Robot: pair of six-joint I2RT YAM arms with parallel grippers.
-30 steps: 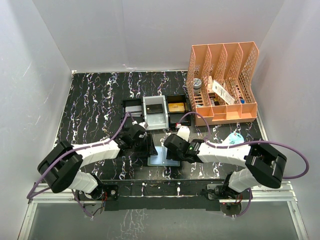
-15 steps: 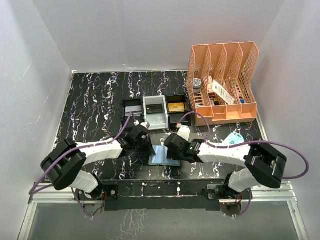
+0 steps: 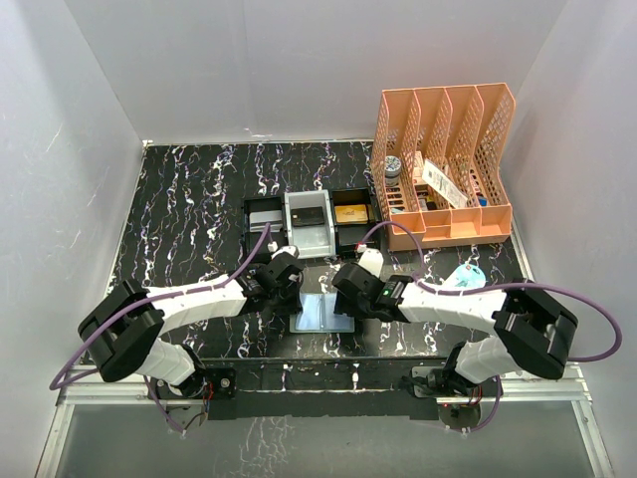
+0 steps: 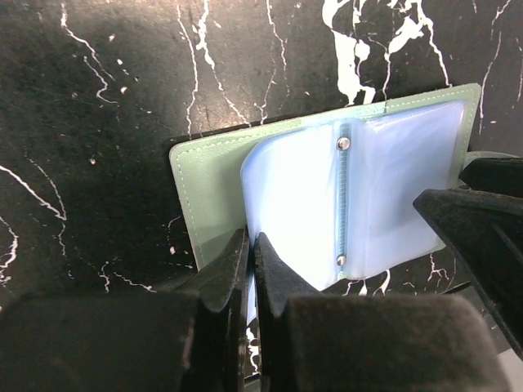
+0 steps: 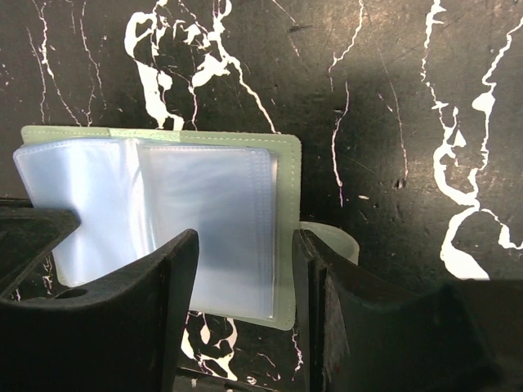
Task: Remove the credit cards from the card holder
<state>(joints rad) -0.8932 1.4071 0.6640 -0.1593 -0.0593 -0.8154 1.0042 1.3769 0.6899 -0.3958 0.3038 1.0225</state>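
The card holder (image 4: 211, 175) lies open on the black marbled tabletop (image 4: 98, 106), pale blue sleeves (image 4: 294, 196) over its green cover. At 6 o'clock the left gripper (image 4: 252, 242) has its jaws nearly together, pinching a sleeve's edge. The right gripper (image 4: 445, 186) shows at 3 o'clock.

Peach file rack (image 3: 443, 169) at the marbled table's (image 3: 189, 199) far right; white tray (image 3: 311, 243) just left.

Left arm (image 3: 194, 299): stretched low, reaching toward the left side of the card holder (image 3: 326, 312).
Left gripper (image 4: 252, 265): jaws pinched almost together on the card holder's left pocket sheet.
Right arm (image 3: 448, 304): low, reaching in from the card holder's right.
Right gripper (image 5: 243, 310): jaws about half open, straddling the card holder's right edge.
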